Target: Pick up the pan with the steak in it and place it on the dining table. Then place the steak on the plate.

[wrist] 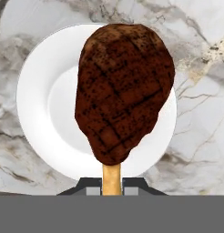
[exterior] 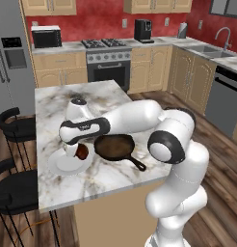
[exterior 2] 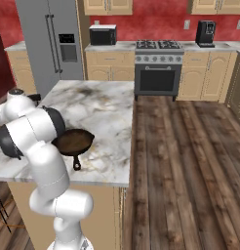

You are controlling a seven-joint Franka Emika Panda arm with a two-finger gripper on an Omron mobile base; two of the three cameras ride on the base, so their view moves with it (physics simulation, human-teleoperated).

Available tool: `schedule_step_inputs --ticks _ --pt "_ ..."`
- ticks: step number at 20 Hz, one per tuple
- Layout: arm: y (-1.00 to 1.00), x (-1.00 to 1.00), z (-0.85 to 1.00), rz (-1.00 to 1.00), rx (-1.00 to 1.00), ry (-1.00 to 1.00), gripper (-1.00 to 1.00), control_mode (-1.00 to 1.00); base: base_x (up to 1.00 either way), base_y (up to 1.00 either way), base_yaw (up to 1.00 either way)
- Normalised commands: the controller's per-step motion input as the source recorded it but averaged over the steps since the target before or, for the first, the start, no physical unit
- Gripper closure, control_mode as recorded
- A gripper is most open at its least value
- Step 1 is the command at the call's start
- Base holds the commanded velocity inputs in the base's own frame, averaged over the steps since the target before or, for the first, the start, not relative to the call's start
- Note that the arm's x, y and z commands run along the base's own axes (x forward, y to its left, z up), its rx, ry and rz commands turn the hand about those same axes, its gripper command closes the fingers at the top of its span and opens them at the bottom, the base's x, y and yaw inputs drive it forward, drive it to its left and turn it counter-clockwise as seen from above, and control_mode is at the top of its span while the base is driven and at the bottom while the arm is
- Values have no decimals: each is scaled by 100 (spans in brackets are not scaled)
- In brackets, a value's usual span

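Pan (exterior: 114, 146) sits empty on the marble tabletop (exterior: 106, 103), so first step looks done. Hand (wrist: 111, 185) clamped tight on the steak (wrist: 123, 91) by its pale stub, hovering over the white plate (wrist: 41, 113) left of pan. Left: lower, release.

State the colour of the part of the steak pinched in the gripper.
Yellow-tan, a narrow stem below the dark brown steak; clearest in the hand view.

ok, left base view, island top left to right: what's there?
plate → steak, held in the gripper over the plate's right edge → pan, its handle pointing right and toward the camera.
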Motion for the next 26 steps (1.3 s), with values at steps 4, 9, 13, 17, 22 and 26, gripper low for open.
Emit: schedule_step_inputs --ticks 4,9,13,17,22,26 --pt "41 12 -12 -2 0 -3 100 -100 0 0 0" --pt "16 1 -7 0 0 -1 100 -100 0 0 0" --pt "5 9 -5 0 0 0 100 -100 0 0 0" --pt "22 20 -17 -3 0 0 100 -100 0 0 0" --pt "21 7 -22 -3 1 0 100 -100 0 0 0" --pt "13 1 -7 -1 1 0 100 -100 0 0 0"
